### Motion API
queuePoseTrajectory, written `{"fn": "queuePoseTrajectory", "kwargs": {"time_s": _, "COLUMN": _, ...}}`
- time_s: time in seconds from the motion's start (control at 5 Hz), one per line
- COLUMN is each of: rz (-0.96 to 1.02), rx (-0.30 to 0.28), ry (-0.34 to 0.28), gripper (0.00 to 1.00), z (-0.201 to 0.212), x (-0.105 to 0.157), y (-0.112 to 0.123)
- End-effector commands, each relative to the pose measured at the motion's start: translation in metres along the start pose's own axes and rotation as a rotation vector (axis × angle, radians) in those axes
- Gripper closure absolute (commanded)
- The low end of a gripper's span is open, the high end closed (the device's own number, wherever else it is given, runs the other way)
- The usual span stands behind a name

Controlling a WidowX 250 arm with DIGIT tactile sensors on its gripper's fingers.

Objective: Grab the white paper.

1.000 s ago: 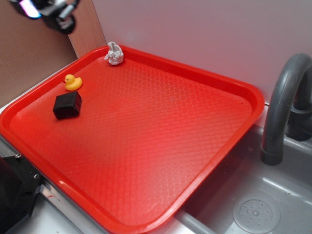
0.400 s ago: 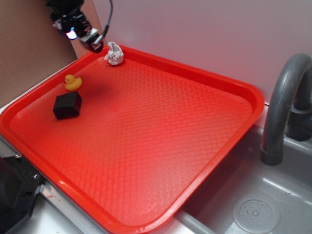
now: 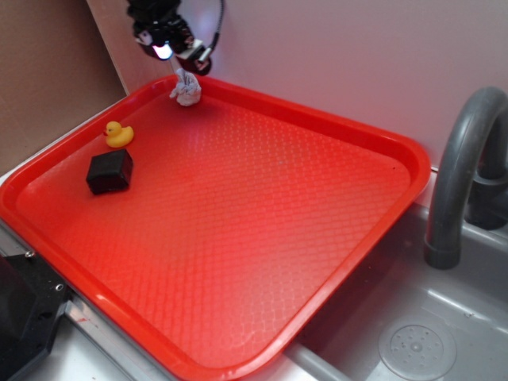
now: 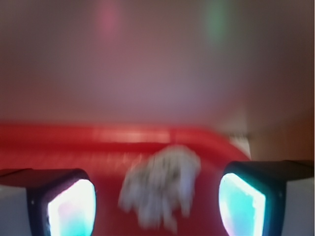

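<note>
1. Red tray (image 3: pixel 317 238) rests across a grey sink (image 3: pixel 444 333), with a faucet (image 3: pixel 460 159) at right.
2. White paper (image 3: pixel 186 89) sits in the tray's far corner.
3. Gripper (image 3: pixel 176 57) hovers just above the paper, jaws spread wide, the wad blurred between them in the wrist view.
4. Yellow duck (image 3: pixel 118 133) and black block (image 3: pixel 109 171) sit near the left rim.

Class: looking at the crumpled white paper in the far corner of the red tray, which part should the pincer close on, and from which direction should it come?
Probably from above, closing across the wad's body below its twisted peak. The white paper sits beside the red tray's raised rim, which would likely hinder a low sideways approach. The open pincer already has a finger on each side of the wad in the wrist view.
</note>
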State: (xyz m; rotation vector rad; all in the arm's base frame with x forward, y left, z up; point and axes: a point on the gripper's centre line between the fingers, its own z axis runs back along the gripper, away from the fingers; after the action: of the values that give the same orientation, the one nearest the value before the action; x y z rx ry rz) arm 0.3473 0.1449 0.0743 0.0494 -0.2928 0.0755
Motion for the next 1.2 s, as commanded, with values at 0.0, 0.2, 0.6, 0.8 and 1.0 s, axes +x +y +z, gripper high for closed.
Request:
{"fn": "queuePoseTrajectory", "kwargs": {"time_s": 0.0, "rz": -0.158, "rx": 0.06, "ry": 0.013, "gripper": 0.0, "z": -0.011, "x": 0.013, "y": -0.028}}
{"fn": "queuePoseTrajectory", "kwargs": {"time_s": 0.2, "rz": -0.176, "rx": 0.096, "ry": 0.054, "gripper": 0.0, "z": -0.02, "x": 0.002, "y": -0.028}}
{"fn": "queuePoseTrajectory", "kwargs": {"time_s": 0.6, "rz": -0.128, "rx": 0.194, "ry": 0.19, "gripper": 0.16, "z": -0.047, "x": -0.004, "y": -0.026}}
{"fn": "queuePoseTrajectory", "kwargs": {"time_s": 0.8, "rz": -0.118, "rx": 0.205, "ry": 0.196, "gripper": 1.0, "z": -0.048, "x": -0.003, "y": -0.026}}
{"fn": "queuePoseTrajectory", "kwargs": {"time_s": 1.0, "rz": -0.097, "rx": 0.25, "ry": 0.208, "gripper": 1.0, "z": -0.015, "x": 0.0, "y": -0.04}}
